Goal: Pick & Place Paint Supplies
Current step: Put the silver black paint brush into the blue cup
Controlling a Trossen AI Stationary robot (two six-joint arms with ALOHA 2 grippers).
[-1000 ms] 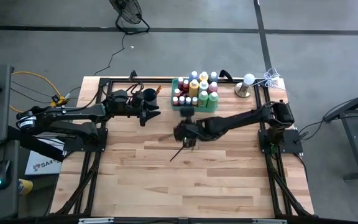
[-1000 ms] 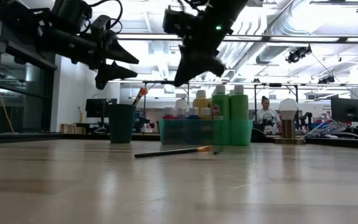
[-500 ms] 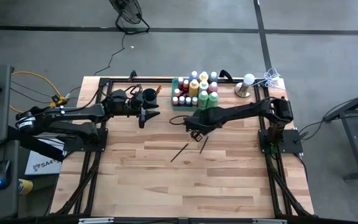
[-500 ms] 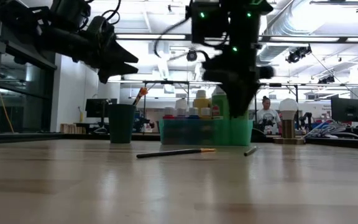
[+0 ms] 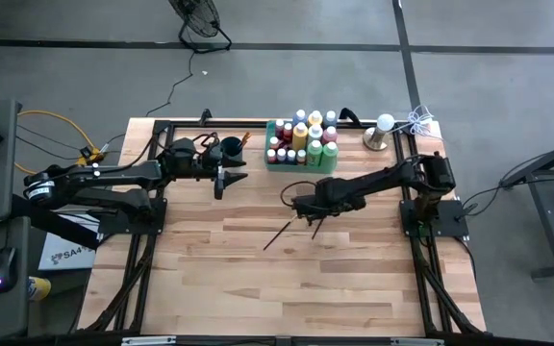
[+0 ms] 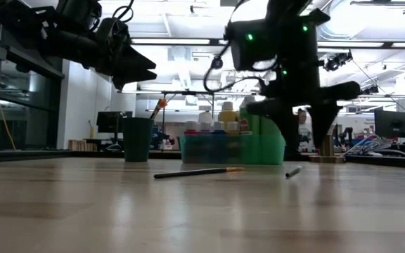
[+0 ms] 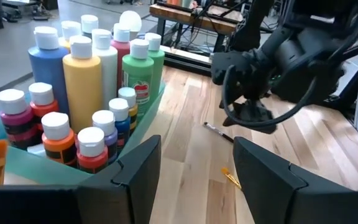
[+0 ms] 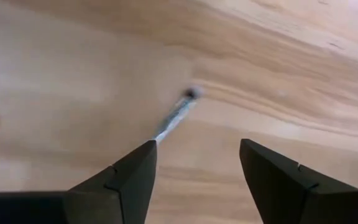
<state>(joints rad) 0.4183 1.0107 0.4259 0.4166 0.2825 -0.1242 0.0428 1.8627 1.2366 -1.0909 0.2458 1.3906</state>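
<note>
High view shows your right end effector point(image 5: 308, 207) open, low over the counter point(image 5: 354, 279), empty. A short brush point(image 5: 314, 228) lies just below it toward the front edge, long axis running diagonally; a longer brush point(image 5: 279, 234) lies beside, further left. Left end effector point(image 5: 225, 179) waits open near the cup point(image 5: 230, 148), farther off. Tray point(image 5: 270, 160) holds the bottles point(image 5: 306, 137).

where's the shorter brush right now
In the high view the shorter brush lies on the table, under the open right end effector, right of the longer brush and in front of the tray.
</note>
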